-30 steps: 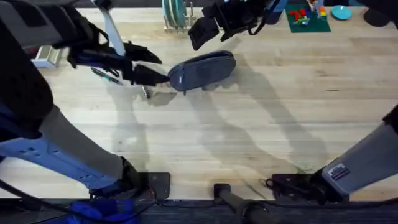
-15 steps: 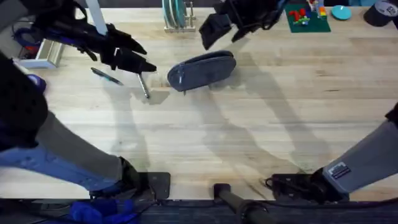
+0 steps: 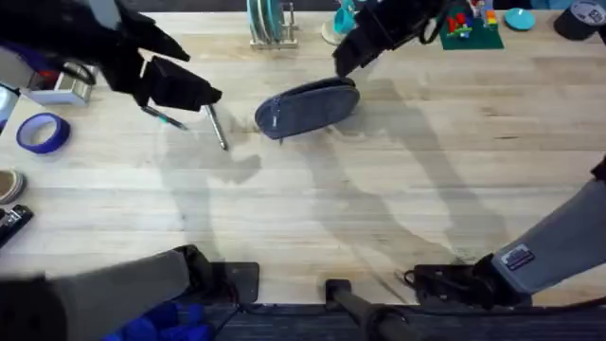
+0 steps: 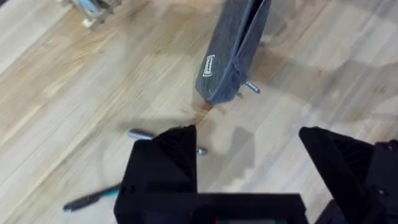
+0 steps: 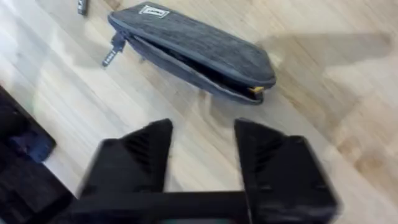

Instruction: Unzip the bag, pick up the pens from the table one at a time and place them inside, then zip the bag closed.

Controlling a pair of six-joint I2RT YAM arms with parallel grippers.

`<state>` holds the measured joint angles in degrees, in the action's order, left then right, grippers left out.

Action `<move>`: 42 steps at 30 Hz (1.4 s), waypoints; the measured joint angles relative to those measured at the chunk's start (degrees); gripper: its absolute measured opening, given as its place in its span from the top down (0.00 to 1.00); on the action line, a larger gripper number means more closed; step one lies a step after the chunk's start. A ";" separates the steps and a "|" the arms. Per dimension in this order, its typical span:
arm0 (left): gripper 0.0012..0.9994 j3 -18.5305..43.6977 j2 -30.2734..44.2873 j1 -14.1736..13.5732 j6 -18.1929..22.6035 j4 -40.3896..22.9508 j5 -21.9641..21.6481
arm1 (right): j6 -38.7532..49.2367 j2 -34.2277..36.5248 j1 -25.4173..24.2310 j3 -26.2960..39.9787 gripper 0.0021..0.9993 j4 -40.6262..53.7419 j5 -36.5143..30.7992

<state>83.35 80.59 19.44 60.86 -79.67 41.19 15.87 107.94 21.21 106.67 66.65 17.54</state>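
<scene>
Overhead | bag [image 3: 308,106] unzipped | left gripper [image 3: 194,93] agape and right gripper [image 5: 205,146] closing (both empty) | next: grab pen [image 3: 218,127]

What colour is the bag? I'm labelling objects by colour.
Blue-grey fabric, seen best in the right wrist view: the bag.

Light wooden plank tabletop [image 3: 379,208], soft overlapping shadows, dark strip beyond its far edge

We count: one bag [image 3: 308,106], unzipped. Two pens on table [image 3: 379,208] — one silvery [image 3: 218,128], one dark with teal [image 3: 163,116]. Two grippers: left [image 3: 194,93], right [image 3: 352,57].
</scene>
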 joint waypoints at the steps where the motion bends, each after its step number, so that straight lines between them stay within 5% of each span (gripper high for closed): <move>1: 0.00 0.00 -1.38 0.00 -0.67 -0.36 -0.45 | 0.73 0.01 -0.38 0.00 0.56 0.02 -0.01; 5: 0.00 0.12 -6.93 0.00 -2.97 -1.71 -1.47 | 3.58 0.00 -1.59 0.00 0.88 0.02 -0.20; 10: 0.00 0.28 -11.12 0.00 -4.11 -3.98 -2.28 | 8.37 0.02 -2.34 0.00 0.96 0.02 -0.24; 42: 0.00 0.33 -12.08 0.00 -4.56 -6.06 -3.32 | 52.99 0.00 -2.32 0.02 0.97 -1.07 -0.44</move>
<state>83.68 68.51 19.44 56.30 -85.73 37.87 68.86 107.94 18.89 106.69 65.58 17.10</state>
